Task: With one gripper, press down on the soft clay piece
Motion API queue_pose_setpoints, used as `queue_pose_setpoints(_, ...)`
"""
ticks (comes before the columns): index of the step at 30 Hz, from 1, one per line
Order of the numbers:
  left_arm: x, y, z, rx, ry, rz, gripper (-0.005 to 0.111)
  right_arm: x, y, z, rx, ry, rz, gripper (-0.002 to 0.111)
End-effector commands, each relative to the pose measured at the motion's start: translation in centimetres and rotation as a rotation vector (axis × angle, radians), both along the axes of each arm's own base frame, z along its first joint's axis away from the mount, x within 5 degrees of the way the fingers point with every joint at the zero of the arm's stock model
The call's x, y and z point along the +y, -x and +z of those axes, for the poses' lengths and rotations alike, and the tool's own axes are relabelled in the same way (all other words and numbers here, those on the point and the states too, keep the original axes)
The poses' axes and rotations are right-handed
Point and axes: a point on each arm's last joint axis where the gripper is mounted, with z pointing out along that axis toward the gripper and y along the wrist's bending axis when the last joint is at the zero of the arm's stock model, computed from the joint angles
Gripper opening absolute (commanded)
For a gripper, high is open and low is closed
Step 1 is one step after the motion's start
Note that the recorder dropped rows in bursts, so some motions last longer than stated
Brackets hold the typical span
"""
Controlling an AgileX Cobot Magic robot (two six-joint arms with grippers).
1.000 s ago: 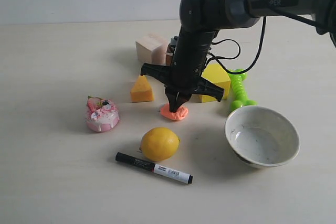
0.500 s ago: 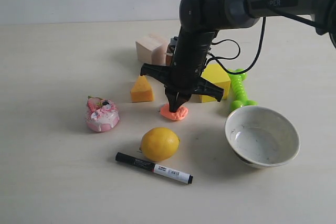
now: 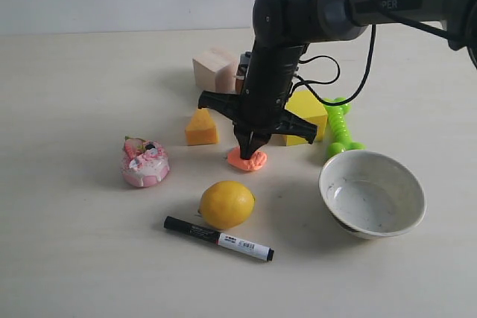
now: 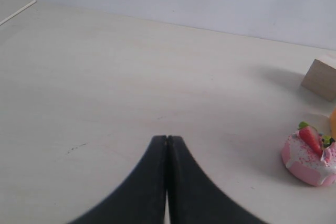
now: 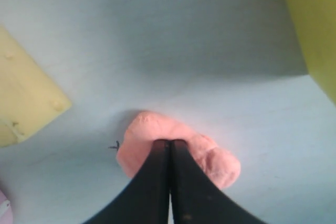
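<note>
The soft clay piece [image 3: 248,160] [image 5: 142,140] is a small salmon-orange lump lying on the table between the cheese-like wedge and the lemon. My right gripper [image 3: 251,151] [image 5: 169,142] points straight down onto it, its fingers shut together, and their tips rest on the top of the clay. Nothing is held between them. My left gripper [image 4: 167,138] is shut and empty over bare table, out of the exterior view; the pink frosted cake toy [image 4: 311,158] lies off to its side.
Around the clay stand an orange-yellow wedge [image 3: 201,126], a yellow block [image 3: 304,115], a green dumbbell toy [image 3: 341,129], a wooden block [image 3: 215,69], a lemon [image 3: 226,204], a marker [image 3: 219,238], a white bowl [image 3: 372,193] and the pink cake toy [image 3: 144,161].
The right arm has shifted very slightly to the left; its tips stay on the clay. Nothing else has moved.
</note>
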Motion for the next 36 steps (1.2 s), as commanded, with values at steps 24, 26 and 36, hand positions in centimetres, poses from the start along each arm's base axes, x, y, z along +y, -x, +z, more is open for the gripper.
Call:
queue_pose_setpoints(24,0.0,0.0,0.2,-0.018,0.002,-0.006,0.000,0.4,1.2,1.1,-0.019,0.018,0.022,0.000)
queue_pose_setpoints(26,0.0,0.0,0.2,-0.018,0.002,-0.006,0.000,0.7,0.8,1.6,-0.037,0.006,0.022,0.000)
queue_pose_setpoints(36,0.0,0.0,0.2,-0.018,0.002,-0.006,0.000,1.1,0.1,2.6,-0.078,-0.006,0.035,0.000)
